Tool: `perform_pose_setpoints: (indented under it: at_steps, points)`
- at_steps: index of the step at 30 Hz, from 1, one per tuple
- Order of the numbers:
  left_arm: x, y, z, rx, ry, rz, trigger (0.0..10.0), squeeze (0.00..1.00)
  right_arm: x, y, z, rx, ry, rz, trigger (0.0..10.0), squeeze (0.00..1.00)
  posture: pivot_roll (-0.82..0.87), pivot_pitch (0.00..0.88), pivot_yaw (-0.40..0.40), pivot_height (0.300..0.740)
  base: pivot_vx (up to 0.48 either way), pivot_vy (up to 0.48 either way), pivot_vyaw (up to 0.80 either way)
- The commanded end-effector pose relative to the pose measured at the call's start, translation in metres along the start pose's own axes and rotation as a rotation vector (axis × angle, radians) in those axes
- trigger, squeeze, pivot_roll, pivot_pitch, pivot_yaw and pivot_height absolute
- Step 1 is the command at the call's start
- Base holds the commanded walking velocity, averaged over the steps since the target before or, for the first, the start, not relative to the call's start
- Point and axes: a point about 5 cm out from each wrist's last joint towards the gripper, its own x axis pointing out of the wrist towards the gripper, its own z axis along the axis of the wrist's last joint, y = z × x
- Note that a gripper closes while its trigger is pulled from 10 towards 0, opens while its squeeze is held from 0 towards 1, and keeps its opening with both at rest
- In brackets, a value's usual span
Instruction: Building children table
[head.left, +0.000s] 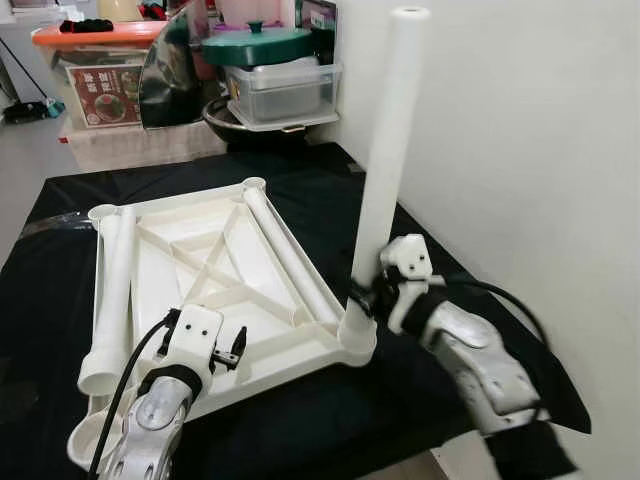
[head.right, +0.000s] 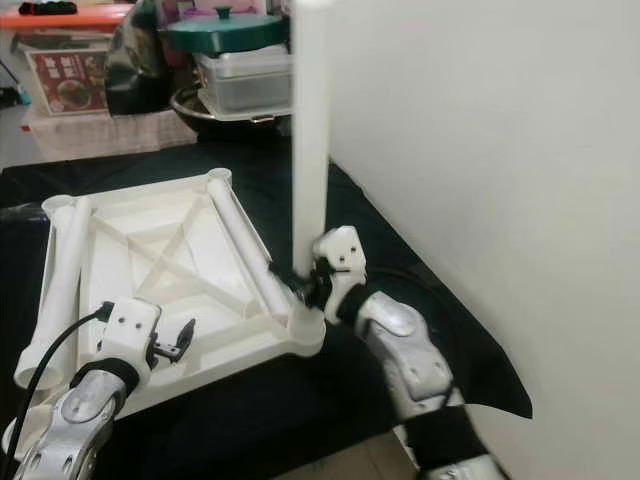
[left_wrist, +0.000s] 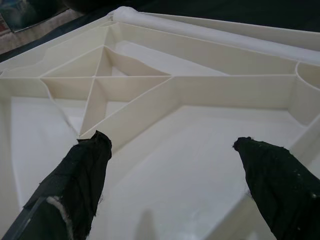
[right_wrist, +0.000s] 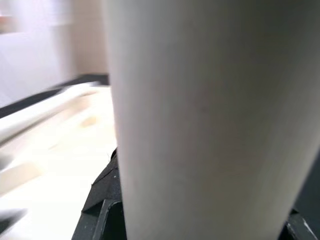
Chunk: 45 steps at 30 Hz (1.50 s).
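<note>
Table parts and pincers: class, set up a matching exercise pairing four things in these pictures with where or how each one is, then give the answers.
Things:
1. upright table leg
2. upturned tabletop
3. left pincer
4. loose table leg

States:
A. lying flat along the tabletop's left edge
B. open, hovering over the ribbed underside
C. standing in a corner socket, gripped low by the right pincer
D. resting underside up on the black cloth

Pairs: 1-C, 2-D, 3-B, 4-A
</note>
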Motion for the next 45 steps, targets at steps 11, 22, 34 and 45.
perform_pose_setpoints:
  at_steps: [11, 22, 34, 45]
  points:
    - [0.003, 0.005, -0.003, 0.011, 0.019, 0.026, 10.0, 0.0, -0.013, -0.039, -0.046, 0.087, 0.206, -0.574, 10.0, 0.0, 0.08, 0.0, -0.027, 0.74, 0.0, 0.0, 0.0]
    - [0.006, 0.01, -0.006, 0.024, 0.05, 0.061, 10.0, 0.0, -0.013, -0.038, -0.053, 0.143, 0.24, -0.767, 10.0, 0.0, 0.08, 0.0, -0.024, 0.74, 0.0, 0.0, 0.0]
    - [0.009, 0.01, -0.005, 0.024, 0.047, 0.068, 10.0, 0.0, -0.012, -0.036, -0.043, 0.176, 0.199, -0.828, 10.0, 0.0, 0.06, 0.0, -0.014, 0.74, 0.0, 0.0, 0.0]
    - [0.01, 0.007, -0.006, 0.024, 0.047, 0.059, 10.0, 0.0, -0.012, -0.033, -0.036, 0.192, 0.177, -0.828, 10.0, 0.0, 0.06, 0.0, -0.016, 0.74, 0.0, 0.0, 0.0]
